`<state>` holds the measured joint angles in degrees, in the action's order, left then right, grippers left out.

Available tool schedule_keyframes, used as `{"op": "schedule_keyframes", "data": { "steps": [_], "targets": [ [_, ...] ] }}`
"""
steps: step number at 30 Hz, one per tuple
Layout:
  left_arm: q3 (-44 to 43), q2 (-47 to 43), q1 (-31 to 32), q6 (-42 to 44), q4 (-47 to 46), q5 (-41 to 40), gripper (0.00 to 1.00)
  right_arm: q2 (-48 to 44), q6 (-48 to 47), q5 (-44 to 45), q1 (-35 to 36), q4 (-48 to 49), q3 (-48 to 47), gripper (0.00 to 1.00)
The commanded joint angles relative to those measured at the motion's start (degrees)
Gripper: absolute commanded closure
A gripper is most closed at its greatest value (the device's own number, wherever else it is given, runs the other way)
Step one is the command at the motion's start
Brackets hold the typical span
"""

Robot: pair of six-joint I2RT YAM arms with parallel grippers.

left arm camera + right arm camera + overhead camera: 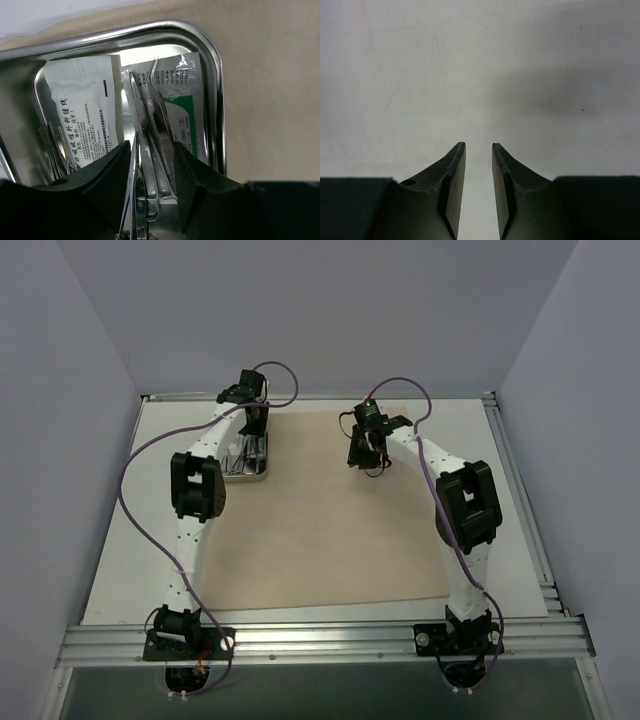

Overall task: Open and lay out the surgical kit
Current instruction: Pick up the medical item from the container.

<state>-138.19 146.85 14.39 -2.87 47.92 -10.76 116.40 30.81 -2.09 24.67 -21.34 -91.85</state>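
Beige cloth wrap [330, 530] is seen from the top camera spread flat as one large sheet over the white table [120, 570], covering most of it. At the sheet's far left corner a small steel tray [245, 477] is set on the cloth, and the left gripper [252, 435] is held directly above it, pointing down. The right gripper [362, 455] is held over the far part of the sheet, right of centre and well apart from the tray.

From the left wrist camera, the tray is shown with rounded corners and cloth visible beyond its far and right rim. A white packet [85, 120] printed with black characters is laid in the left half, and a clear packet [182, 100] with a green label in the right half. Thin tweezers [155, 110] are laid over the clear packet, tips pointing far. Scissor-handled instruments [142, 200] are bunched beneath them. The jaws are parted moderately and placed on either side of this steel bundle; whether metal is touched cannot be told.

From the right wrist camera, the jaws are shown with only a narrow gap and nothing held between them. A plain pale surface is all that is seen beyond them, crossed by a soft shadow at the right.
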Motion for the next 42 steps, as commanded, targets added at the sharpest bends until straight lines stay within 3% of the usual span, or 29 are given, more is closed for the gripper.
{"op": "schedule_keyframes", "data": {
  "steps": [1,15,22,26,42],
  "targets": [
    [-4.8,0.3,-0.3,-1.2,-0.8,-1.6,0.52,-3.6,0.0,1.9,-0.4,-2.3,0.3,0.76],
    [-7.7,4.9,-1.0,-2.7,-2.7,0.7,0.58,-3.4,0.0,3.8,-0.3,-4.6,-0.5,0.76],
    [-8.6,5.6,-1.1,-3.1,-3.6,2.2,0.65,-3.1,0.1,4.1,-0.3,-5.5,-0.8,0.76],
    [-8.2,5.3,-1.4,-4.2,-3.0,2.1,0.76,-3.0,0.4,4.4,-0.2,-5.6,-1.0,0.76],
    [-8.1,-0.6,-2.2,-8.6,-3.3,6.4,0.9,-2.0,0.3,4.4,0.0,-6.2,-2.1,0.76]
  ]
}}
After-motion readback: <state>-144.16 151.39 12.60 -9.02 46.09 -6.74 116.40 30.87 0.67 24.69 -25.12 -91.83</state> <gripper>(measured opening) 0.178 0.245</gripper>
